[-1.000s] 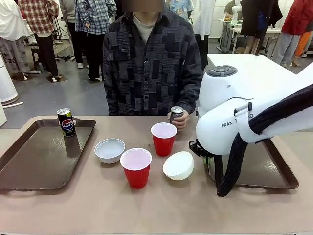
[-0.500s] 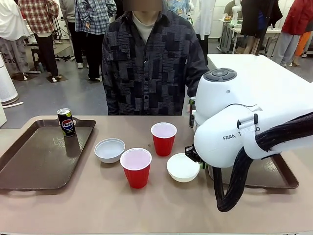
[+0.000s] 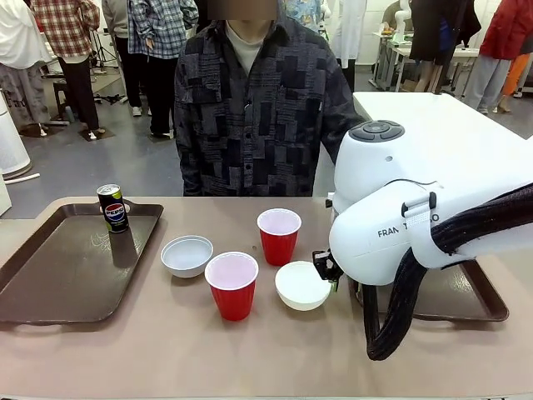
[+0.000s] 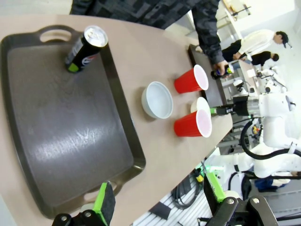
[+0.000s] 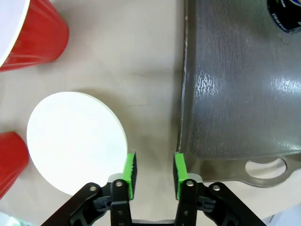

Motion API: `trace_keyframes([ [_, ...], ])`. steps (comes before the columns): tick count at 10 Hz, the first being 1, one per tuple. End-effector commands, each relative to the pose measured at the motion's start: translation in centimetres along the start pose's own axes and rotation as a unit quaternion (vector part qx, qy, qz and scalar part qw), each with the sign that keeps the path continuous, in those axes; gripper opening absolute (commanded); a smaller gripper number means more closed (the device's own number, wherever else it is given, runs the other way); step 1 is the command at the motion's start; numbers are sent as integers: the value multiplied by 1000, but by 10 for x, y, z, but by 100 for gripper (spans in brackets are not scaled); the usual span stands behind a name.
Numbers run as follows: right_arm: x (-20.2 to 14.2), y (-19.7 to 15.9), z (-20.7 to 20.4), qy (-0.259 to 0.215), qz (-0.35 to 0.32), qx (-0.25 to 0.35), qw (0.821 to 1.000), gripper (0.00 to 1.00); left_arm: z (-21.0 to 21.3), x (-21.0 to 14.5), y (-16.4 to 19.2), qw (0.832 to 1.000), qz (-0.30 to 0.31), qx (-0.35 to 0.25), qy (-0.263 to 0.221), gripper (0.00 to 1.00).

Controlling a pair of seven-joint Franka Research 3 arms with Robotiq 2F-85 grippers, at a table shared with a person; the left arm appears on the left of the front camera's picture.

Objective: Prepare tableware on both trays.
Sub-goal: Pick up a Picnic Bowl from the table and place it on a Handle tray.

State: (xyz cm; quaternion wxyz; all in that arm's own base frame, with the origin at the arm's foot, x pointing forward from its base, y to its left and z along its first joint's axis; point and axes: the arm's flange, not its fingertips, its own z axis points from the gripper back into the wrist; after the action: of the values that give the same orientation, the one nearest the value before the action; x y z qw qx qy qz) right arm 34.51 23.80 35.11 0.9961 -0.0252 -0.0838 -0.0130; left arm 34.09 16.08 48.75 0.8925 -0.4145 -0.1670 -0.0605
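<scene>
Left tray (image 3: 67, 275): flat at the table's left end. One can (image 3: 112, 207) stands upright at its far corner.

Left gripper (image 4: 159, 197): above the near end of the left tray. Its fingers are spread wide with nothing between them.

Bare table (image 3: 166, 350) between the trays, three items besides the right bowl, all upright and apart from one another:
- The left bowl (image 3: 186, 254) is just beside the left tray and empty.
- The near red cup (image 3: 232, 285) is on the robot's side, mouth up.
- The far red cup (image 3: 279, 236) is toward the person (image 3: 258, 108), mouth up.

Right bowl (image 3: 301, 285): on the table to the right of the near red cup. It is close to the right tray (image 3: 462, 287) but not on it.

Right gripper (image 5: 154, 172): low at the right bowl's edge. Its fingers are parted by a narrow gap, and only bare table shows in that gap. The right bowl lies outside one pad (image 5: 130, 169), with its rim at or very near that pad. Contact cannot be confirmed. The right tray's rim runs just beyond the other pad.

Right tray: in the front view it is largely hidden behind the right arm (image 3: 416, 217). In the right wrist view a dark object with blue print is cut off by the picture's edge. This appears to be the second can (image 5: 284, 12), standing on the tray. The left wrist view shows the person's hand (image 4: 218, 69) on a can at that spot.
</scene>
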Motion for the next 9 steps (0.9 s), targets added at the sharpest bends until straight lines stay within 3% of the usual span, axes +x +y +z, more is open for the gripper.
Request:
trace_keyframes([
  [1,-6,-2,5,-2,12,24,1000,61,2,0,0,1000,-4,-7,-3,100],
  [2,-9,-2,9,-3,15,32,999,76,2,0,0,1000,-4,-7,-3,100],
  [3,-12,-2,13,-8,21,41,999,81,2,0,0,1000,-4,-7,-3,100],
  [6,-15,6,13,-9,29,54,998,81,2,0,0,1000,-4,-7,-3,100],
  [9,10,9,-19,-4,-15,79,997,81,2,0,0,1000,-4,-7,-3,100],
])
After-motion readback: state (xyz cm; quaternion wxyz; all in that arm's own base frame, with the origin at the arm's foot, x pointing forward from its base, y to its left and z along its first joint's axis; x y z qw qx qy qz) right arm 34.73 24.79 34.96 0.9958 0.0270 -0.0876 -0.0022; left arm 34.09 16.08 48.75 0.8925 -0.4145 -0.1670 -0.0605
